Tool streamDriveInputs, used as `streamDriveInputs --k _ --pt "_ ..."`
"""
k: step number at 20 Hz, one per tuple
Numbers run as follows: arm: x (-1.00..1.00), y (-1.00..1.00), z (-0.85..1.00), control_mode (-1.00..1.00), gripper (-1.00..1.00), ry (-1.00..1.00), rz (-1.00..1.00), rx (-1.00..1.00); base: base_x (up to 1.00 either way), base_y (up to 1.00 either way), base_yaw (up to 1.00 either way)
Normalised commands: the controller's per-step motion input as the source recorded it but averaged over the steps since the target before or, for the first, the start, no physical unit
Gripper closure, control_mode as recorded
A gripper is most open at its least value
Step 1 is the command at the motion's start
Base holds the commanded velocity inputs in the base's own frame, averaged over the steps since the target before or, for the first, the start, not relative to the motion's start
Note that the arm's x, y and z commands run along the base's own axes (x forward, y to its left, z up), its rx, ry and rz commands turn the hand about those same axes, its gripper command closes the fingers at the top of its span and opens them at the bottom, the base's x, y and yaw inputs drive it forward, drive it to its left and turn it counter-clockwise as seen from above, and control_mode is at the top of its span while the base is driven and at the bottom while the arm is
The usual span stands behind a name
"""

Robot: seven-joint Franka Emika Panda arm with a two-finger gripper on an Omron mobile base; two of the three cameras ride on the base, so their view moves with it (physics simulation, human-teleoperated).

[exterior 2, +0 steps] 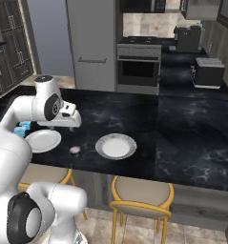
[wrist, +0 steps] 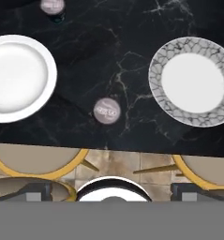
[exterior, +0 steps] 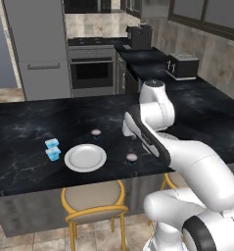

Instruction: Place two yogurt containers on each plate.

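The gripper (exterior 2: 73,119) hangs above the black marble counter (exterior: 20,127), pointing down, its fingers spread wide with nothing between them. In the hand view, a round cup (wrist: 107,111) with a pale lid sits on the counter almost directly under the hand, near the counter's front edge and between the two plates. The plain plate (wrist: 17,77) lies to one side of it and the patterned-rim plate (wrist: 194,80) to the other, both empty. A second round cup (wrist: 52,6) stands at the top edge of that view, beyond the plain plate.

The counter is a dark island with pale veining. Two stools (exterior: 94,202) with yellow frames and tan seats stand along its near side, over a tiled floor. Behind it are a steel oven (exterior: 92,71), a tall grey fridge (exterior: 40,46), and a back counter carrying a toaster (exterior: 182,65) and a coffee machine (exterior: 139,36).

The left base view shows two light blue cups (exterior: 53,149), stacked or standing close together, just beside the plain plate on the side away from the arm; the two round cups appear there as small pale dots, one behind the plate and one nearer the front edge. In that view the arm hides the patterned plate. The right base view shows both plates side by side with one round cup between them, and a glimpse of blue behind the arm.
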Motion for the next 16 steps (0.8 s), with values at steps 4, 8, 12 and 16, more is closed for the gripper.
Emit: streamDriveInputs --k 4,8,12,16 --pt "0.35 0.29 -0.52 -1.00 -1.00 -0.19 0.00 -0.04 0.00 0.00 0.00" --pt "0.50 0.00 -0.37 -1.00 -1.00 0.03 0.01 0.00 0.00 0.00 0.00" --pt "0.47 0.00 -0.39 -1.00 -1.00 0.01 0.00 0.00 0.00 0.00 0.00" --pt "0.22 0.00 -0.28 -1.00 -1.00 0.05 0.00 0.00 0.00 0.00 0.00"
